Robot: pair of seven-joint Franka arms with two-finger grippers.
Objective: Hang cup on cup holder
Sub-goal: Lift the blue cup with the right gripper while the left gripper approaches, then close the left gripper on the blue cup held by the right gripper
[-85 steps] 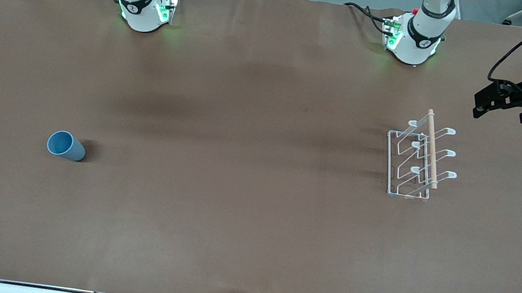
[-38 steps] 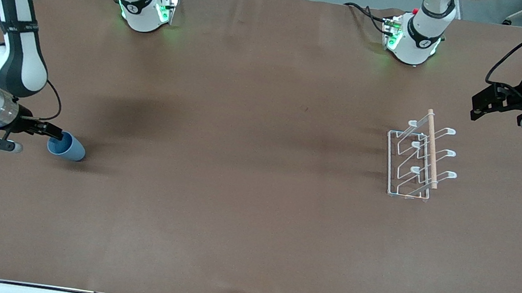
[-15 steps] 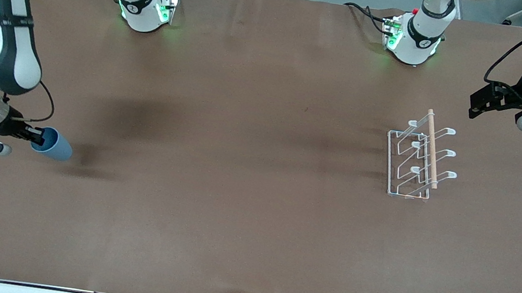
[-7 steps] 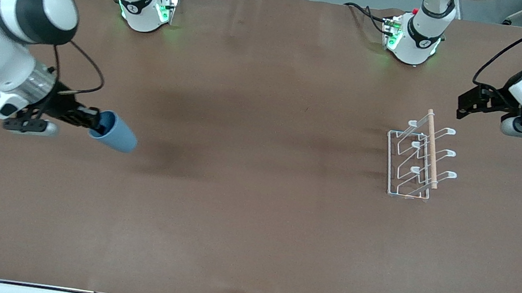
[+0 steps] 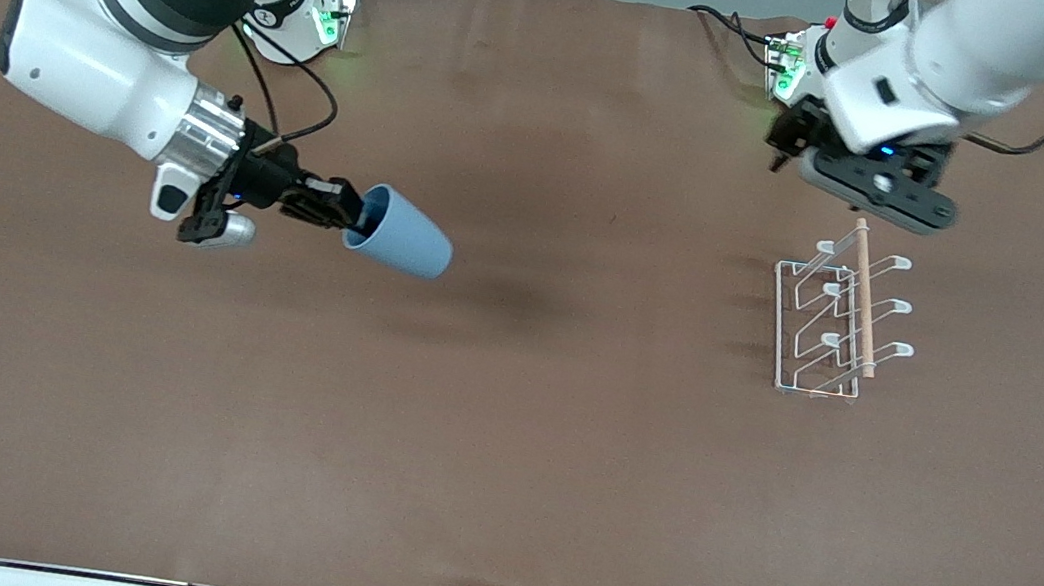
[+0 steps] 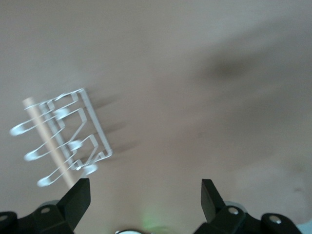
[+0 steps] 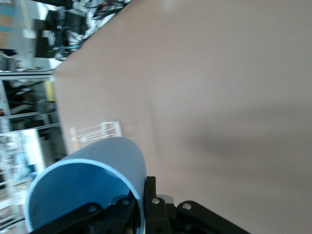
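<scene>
We see the right gripper (image 5: 339, 209) up in the air over the brown paper-covered surface (image 5: 501, 452), toward the right arm's end of it, with its fingers clamped on the rim of the small light-blue plastic tumbler (image 5: 399, 230). One finger sits inside the mouth and the other against the outer wall, as the right wrist view shows at the cup's rim (image 7: 87, 190). The cup lies roughly on its side in the grip, its open mouth turned back toward the gripper and its closed base pointing toward the left arm's end of the surface. A soft shadow falls on the surface under it.

We find the white wire cup holder with looped prongs and a light wooden rod on top (image 5: 836, 319) standing on the surface toward the left arm's end, well apart from the held cup. All of its prongs that we can see are bare. In the right wrist view it shows small past the cup's wall (image 7: 95, 131).

The left gripper (image 5: 788, 152) hangs in the air over the surface close to the left arm's base, just beside the rack's end that lies farther from the front camera. In the left wrist view its fingers (image 6: 78, 197) stand wide apart with nothing between them, and the rack (image 6: 63, 141) lies off to one side below.
</scene>
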